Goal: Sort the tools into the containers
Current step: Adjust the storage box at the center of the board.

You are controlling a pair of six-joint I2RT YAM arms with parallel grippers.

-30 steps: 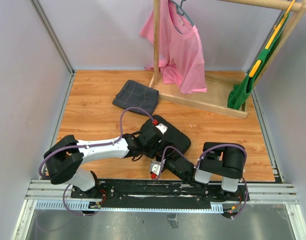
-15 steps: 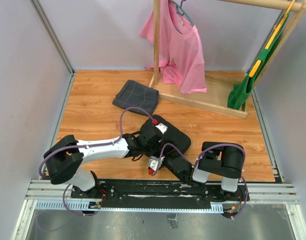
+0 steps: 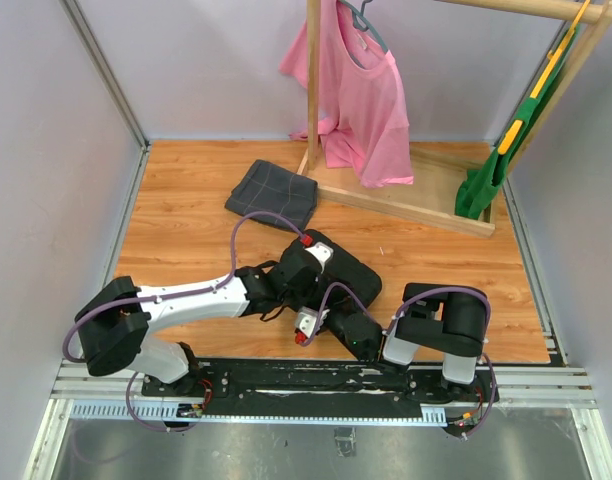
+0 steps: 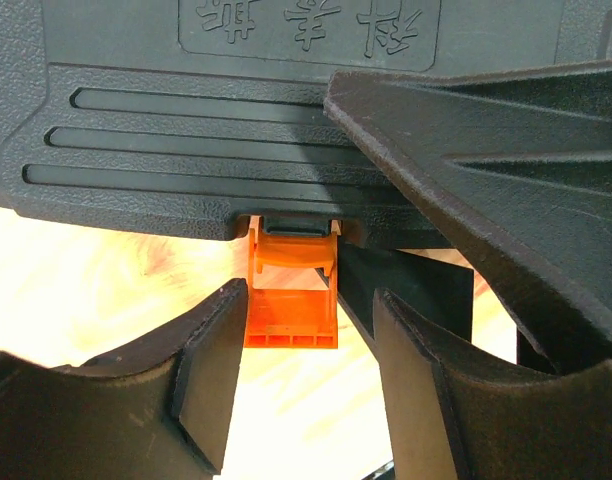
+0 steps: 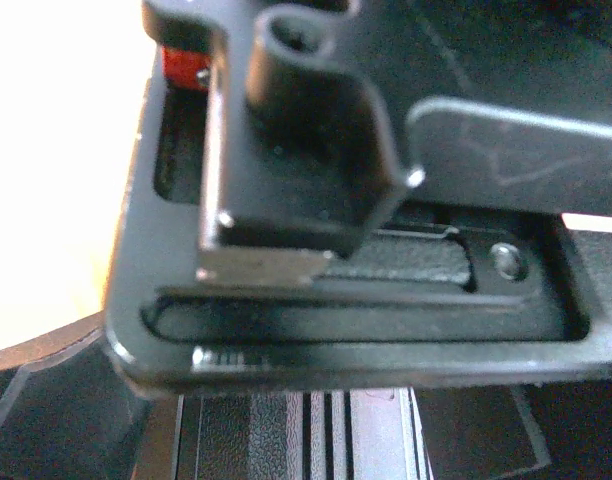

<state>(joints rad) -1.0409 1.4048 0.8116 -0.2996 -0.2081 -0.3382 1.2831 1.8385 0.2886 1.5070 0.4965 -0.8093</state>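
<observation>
The container, a black textured tool case (image 3: 344,268), lies shut on the wooden table just ahead of both arms. Its orange clasp (image 4: 291,295) hangs from the near edge. My left gripper (image 4: 308,305) is open, one finger either side of the clasp and neither touching it. A dark textured slab (image 4: 506,150) crosses that view at the right. My right gripper (image 3: 306,326) sits low at the case's near left corner, under the left wrist. Its fingers stand wide apart, open, over ribbed case surface (image 5: 286,440). A black mechanical part (image 5: 316,150) blocks most of that view. No tools are visible.
A folded dark grey checked cloth (image 3: 273,192) lies behind the case. A wooden clothes rack (image 3: 406,205) with a pink shirt (image 3: 361,100) and a green garment (image 3: 496,165) stands at the back right. Grey walls close in the table on three sides.
My left gripper's jaws have spread wider around the clasp. The right gripper has crept up and left toward the case, and the left arm's elbow has swung lower left.
</observation>
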